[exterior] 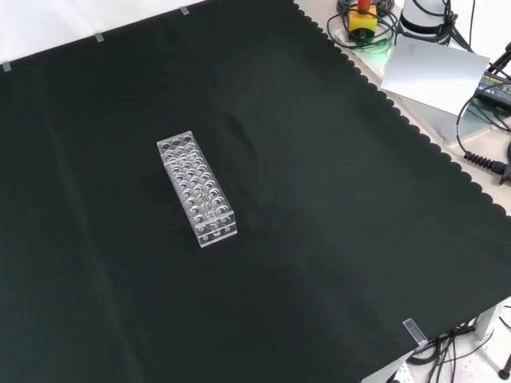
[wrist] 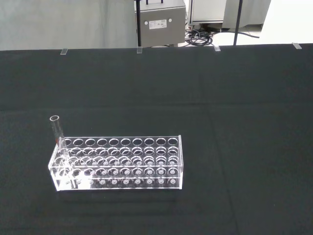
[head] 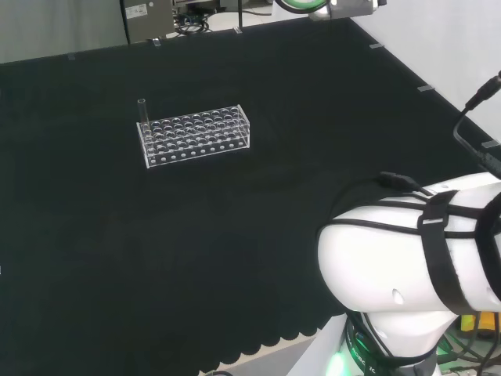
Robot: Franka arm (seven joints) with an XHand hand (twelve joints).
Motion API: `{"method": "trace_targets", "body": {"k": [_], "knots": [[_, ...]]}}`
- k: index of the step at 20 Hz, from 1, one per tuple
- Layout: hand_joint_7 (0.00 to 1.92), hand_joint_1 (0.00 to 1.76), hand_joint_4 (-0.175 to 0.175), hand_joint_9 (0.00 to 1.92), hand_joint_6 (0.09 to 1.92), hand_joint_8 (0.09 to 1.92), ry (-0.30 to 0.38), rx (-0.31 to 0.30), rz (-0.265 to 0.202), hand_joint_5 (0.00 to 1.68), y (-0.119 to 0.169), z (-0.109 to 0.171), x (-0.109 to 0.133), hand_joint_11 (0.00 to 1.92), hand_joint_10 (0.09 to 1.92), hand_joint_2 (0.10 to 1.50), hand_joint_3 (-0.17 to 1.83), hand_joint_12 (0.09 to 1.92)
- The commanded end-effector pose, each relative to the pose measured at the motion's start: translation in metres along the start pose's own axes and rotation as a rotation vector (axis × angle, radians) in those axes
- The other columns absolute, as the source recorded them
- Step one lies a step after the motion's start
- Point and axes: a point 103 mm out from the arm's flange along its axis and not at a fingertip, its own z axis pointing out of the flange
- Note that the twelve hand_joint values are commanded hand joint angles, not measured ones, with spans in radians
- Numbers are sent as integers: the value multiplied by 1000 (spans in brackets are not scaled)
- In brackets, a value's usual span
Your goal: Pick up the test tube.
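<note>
— Nearest the head camera bulked the big white arm link [head: 407, 251], strapped with black cable, at the view's lower right. What stood beyond it?

— One clear plastic rack with rows of round holes [head: 196, 135], alone on the black cloth [head: 235, 258], left of the link and farther off. In the front view it lay lengthwise near the cloth's middle [exterior: 198, 189], one short end toward the camera.

— And what did the rack hold?

— One slim clear glass test tube [head: 142, 112], upright in the middle hole at the rack's left end in the head view, its open mouth rising above the top plate. From the wrist view the tube [wrist: 56, 131] stood at one end of the rack [wrist: 117, 162], leaning slightly, with a small reddish mark where it met the top plate. Every other hole I could make out was empty.

— Anything inside the tube?

— Too clear to tell.

— Was the hand open or closed?

— I could not tell. Nothing touched the tube or the rack.
</note>
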Motion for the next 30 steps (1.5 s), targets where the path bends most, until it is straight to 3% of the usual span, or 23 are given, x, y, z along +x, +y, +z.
{"method": "trace_targets", "body": {"k": [1, 2, 3, 6, 9, 12, 15, 23, 30], "knots": [[0, 557, -3, 0, 87, 395, -4, -13, -1, 0, 2, 1, 0, 0, 411, 712, 532, 1155], [0, 552, -3, 0, 87, 382, -3, 6, -58, 0, 8, -1, 20, 0, 399, 748, 465, 1165], [0, 550, -3, 0, 87, 375, 8, 3, -74, 0, 10, -1, 25, 0, 394, 770, 424, 1171], [0, 555, -5, 0, 87, 410, 26, -28, -88, 9, 15, 4, 20, 0, 413, 797, 364, 1190], [0, 588, -15, 0, 87, 553, 32, -56, -105, 64, 27, 8, 20, 0, 581, 801, 331, 1316], [78, 653, -38, 19, 87, 737, 23, -42, -129, 162, 45, 14, 24, 0, 847, 791, 322, 1489], [168, 705, -53, 95, 87, 814, 16, -15, -155, 230, 64, 21, 32, 7, 945, 779, 335, 1582], [395, 786, -86, 319, 87, 845, 10, 21, -219, 424, 112, 43, 50, 131, 903, 715, 460, 1560], [482, 826, -96, 392, 100, 852, -12, 64, -298, 476, 157, 68, 76, 168, 885, 701, 498, 1544]]}}
